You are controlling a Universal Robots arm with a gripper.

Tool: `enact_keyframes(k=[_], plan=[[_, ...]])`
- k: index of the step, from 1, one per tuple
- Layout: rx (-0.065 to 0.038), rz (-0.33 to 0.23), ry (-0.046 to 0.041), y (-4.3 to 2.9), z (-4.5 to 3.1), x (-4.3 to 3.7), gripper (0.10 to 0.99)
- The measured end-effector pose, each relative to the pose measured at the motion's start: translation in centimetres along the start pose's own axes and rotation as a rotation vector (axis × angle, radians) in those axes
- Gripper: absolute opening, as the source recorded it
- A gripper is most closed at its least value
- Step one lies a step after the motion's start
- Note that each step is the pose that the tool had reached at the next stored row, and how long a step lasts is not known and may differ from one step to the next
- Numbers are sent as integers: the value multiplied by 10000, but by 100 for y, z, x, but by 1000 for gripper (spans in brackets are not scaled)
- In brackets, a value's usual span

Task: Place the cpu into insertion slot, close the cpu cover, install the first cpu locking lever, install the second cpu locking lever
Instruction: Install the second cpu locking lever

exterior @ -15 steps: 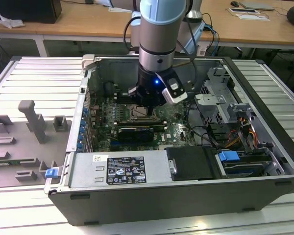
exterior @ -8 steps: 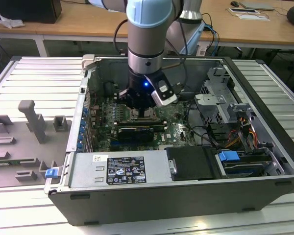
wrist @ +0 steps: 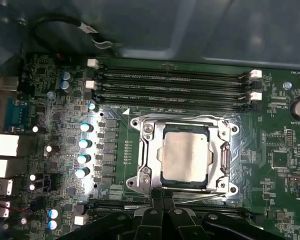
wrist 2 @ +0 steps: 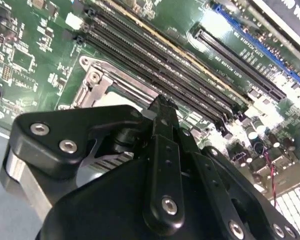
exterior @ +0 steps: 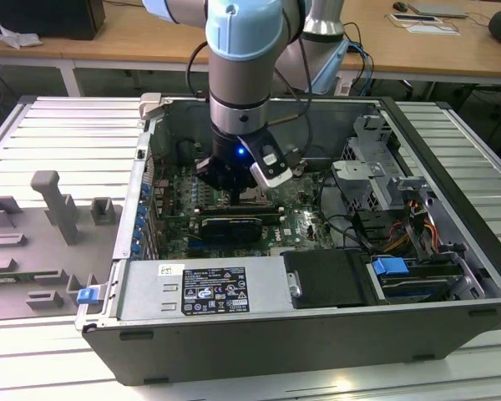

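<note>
- While the arm reaches down into the open computer case (exterior: 317, 317), the gripper (wrist: 162, 197) hangs at the edge of the socket (wrist: 140, 177), fingers pressed together with nothing between them.
- Inside the socket sits the chip (wrist: 185, 156), its pale metal top facing up.
- Around the chip lies the silvery cover (wrist: 155, 131), folded flat.
- Beside the socket run long black memory slots (wrist: 175, 85).

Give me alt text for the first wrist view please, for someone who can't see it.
The cpu sits in its socket under the cpu cover, a silvery frame lying flat around it on a green motherboard. The black gripper is at the cover's edge; long black memory slots run beyond.
</note>
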State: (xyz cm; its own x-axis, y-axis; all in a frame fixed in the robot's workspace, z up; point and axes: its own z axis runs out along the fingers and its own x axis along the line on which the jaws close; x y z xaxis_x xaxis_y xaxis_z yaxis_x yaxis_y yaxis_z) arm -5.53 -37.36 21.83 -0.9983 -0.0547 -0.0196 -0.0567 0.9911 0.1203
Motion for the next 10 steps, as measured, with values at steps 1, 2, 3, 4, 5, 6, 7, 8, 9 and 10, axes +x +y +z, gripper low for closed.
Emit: enact_keyframes(k=[1, 2, 3, 4, 5, 6, 7, 8, 9, 10], plan=[[-43, 2, -3, -10, -1, 9, 106], [-85, 3, -5, -22, -3, 18, 106], [-130, 2, -8, -39, -5, 32, 106], [-180, 2, -11, -56, -7, 52, 106], [-241, 3, -14, -77, -11, 83, 106], [-284, 4, -16, -88, -12, 105, 106], [-320, 5, -19, -95, -13, 121, 106], [-384, 6, -24, -104, -14, 142, 106], [-463, 6, -30, -112, -11, 160, 106], [-535, 7, -35, -115, -7, 176, 106]])
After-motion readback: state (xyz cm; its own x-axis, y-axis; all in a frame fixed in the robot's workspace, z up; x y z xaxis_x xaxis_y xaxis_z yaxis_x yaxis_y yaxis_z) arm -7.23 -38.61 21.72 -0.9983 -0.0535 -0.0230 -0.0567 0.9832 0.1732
